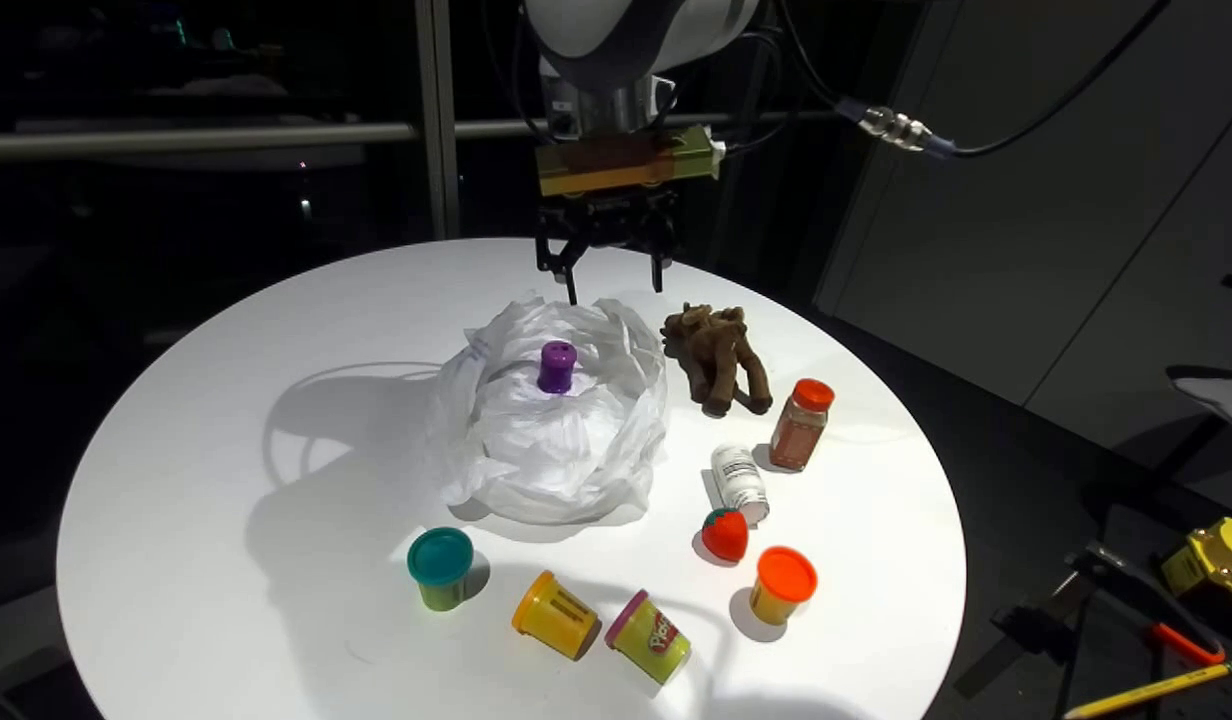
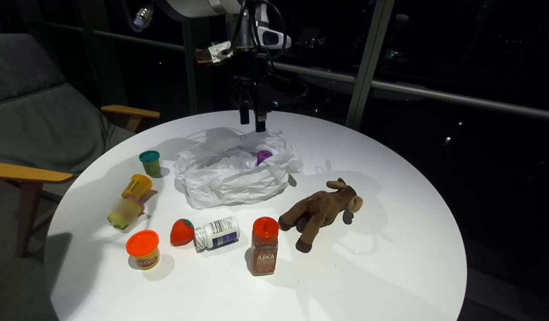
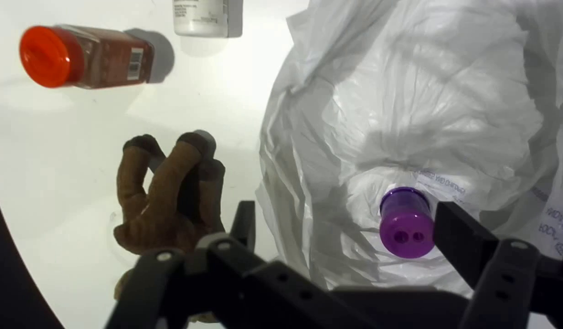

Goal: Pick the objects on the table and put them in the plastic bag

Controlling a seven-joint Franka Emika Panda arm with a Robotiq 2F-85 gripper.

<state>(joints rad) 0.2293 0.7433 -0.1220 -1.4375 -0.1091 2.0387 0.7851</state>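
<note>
Plainly AJIKA on the jar, probably Play-Doh on the purple-lidded tub; pincer widely agape.

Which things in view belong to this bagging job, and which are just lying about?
For the job:
plastic bag
purple pencil sharpener, inside it
brown plush animal
Ajika jar
white bottle
strawberry
orange-lidded Play-Doh tub
purple-lidded Play-Doh tub
yellow tub
teal-lidded tub

Just lying about:
pencil
grey armchair
unclear yellow object
</note>
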